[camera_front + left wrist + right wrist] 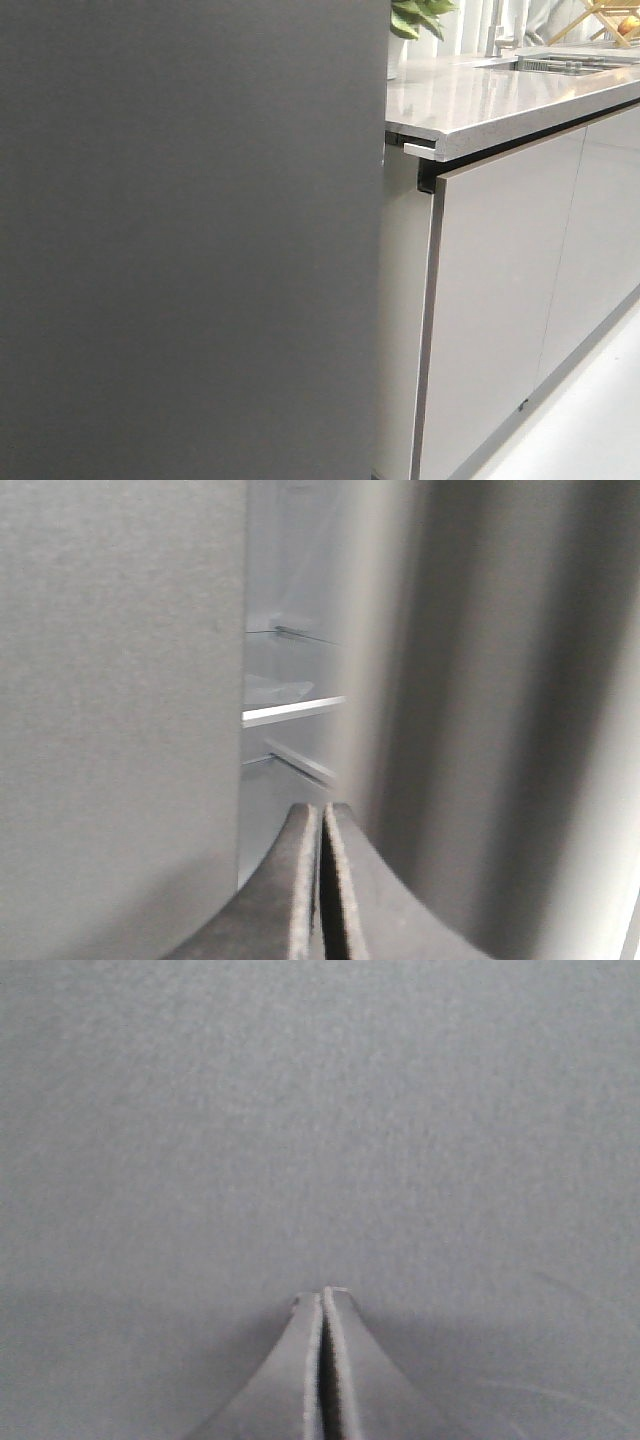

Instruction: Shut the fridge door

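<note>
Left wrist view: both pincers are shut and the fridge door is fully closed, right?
Not quite. The left pincer and right pincer are shut, but the fridge door is still ajar: the left wrist view shows shelves through the gap beside its edge.

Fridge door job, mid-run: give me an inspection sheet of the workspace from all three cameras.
Surface: pale stone countertop on the right, its near part bare.
Job's things: fridge door, matte dark grey, fills the left of the front view; the left wrist view shows a gap with fridge shelves behind, so not fully shut.
Clutter: plant, sink and wooden rack at the far end of the counter.
Grippers: left gripper jaws together, empty, facing the gap; right gripper jaws together, empty, close to a flat grey panel.
Cables: nothing seen.
Surroundings: glossy pale grey cabinet fronts, light floor.
</note>
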You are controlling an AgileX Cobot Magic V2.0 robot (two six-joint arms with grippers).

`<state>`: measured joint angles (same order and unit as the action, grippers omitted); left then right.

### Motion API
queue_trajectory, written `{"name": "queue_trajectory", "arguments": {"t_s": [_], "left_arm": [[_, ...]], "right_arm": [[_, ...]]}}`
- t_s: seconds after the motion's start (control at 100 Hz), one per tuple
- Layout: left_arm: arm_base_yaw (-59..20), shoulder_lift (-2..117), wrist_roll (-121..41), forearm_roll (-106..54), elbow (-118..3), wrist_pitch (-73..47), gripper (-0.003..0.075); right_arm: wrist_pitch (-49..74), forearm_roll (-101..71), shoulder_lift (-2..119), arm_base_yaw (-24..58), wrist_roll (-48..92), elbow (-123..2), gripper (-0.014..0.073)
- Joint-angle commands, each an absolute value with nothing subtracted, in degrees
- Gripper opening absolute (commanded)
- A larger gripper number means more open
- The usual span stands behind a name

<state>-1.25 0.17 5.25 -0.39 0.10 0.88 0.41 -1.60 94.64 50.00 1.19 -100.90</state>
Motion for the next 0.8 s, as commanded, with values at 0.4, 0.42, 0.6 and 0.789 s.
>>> {"name": "queue_trajectory", "arguments": {"t_s": [0.4, 0.42, 0.6, 0.789], "left_arm": [[-1.34, 1.26, 5.45, -0.48, 1.70, 5.28, -0.0021], [-1.34, 1.26, 5.45, -0.48, 1.70, 5.28, -0.0021], [-1.34, 1.26, 5.45, -0.48, 1.70, 5.28, -0.0021], [-1.34, 1.26, 5.45, -0.48, 1.70, 5.28, -0.0021]], "right_arm": [[-4.41, -1.51, 97.37, 47.24, 1.43, -102.18, -0.0076], [-4.41, -1.51, 97.34, 47.04, 1.43, -102.13, -0.0076], [-3.06, -1.51, 94.91, 44.95, 1.84, -100.60, -0.0076], [-4.02, 1.68, 86.40, 41.77, 1.94, -90.74, -0.0076]]}}
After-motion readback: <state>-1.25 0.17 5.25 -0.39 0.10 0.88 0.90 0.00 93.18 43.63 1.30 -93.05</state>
